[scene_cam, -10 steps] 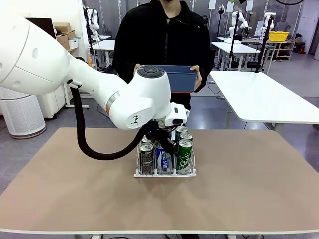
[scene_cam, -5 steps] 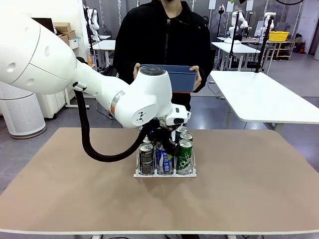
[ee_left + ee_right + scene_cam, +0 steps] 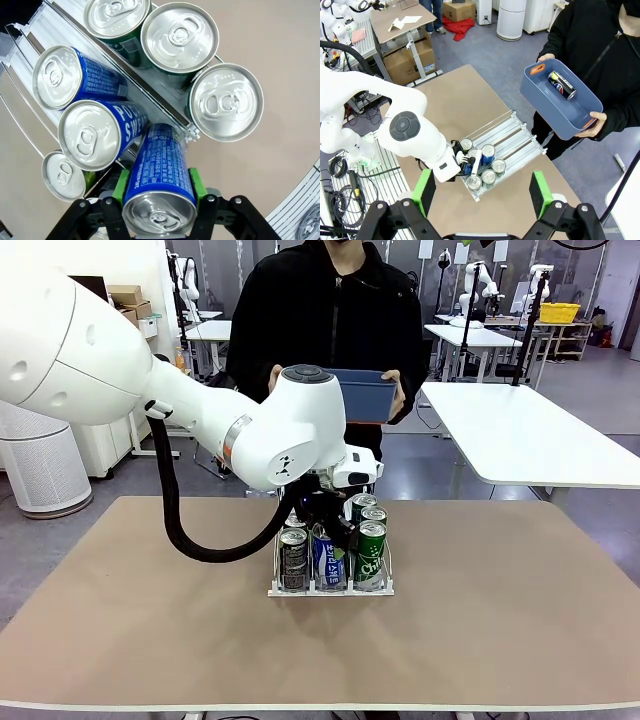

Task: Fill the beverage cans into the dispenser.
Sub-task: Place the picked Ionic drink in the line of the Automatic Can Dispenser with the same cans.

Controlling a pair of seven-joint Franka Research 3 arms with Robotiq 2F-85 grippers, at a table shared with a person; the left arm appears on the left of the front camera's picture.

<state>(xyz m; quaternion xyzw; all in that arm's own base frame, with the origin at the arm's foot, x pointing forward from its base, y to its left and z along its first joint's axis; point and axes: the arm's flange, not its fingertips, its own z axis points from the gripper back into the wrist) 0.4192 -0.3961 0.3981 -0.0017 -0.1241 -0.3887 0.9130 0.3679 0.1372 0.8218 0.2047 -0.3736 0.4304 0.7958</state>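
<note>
Tan tabletop (image 3: pixel 500 620), dispenser (image 3: pixel 330 588) at centre. Its left gripper (image 3: pixel 159 192) is clamped on a blue can (image 3: pixel 161 165), green pads against both sides. Can tilted: long axis runs from the pincer down toward the middle lane, lower end just beside the standing blue cans (image 3: pixel 102 132). The right gripper (image 3: pixel 482 195) hangs high above, wide open and empty.

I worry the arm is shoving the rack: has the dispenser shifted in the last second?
No. The dispenser stays put, its base equally far from the table's near edge.
</note>
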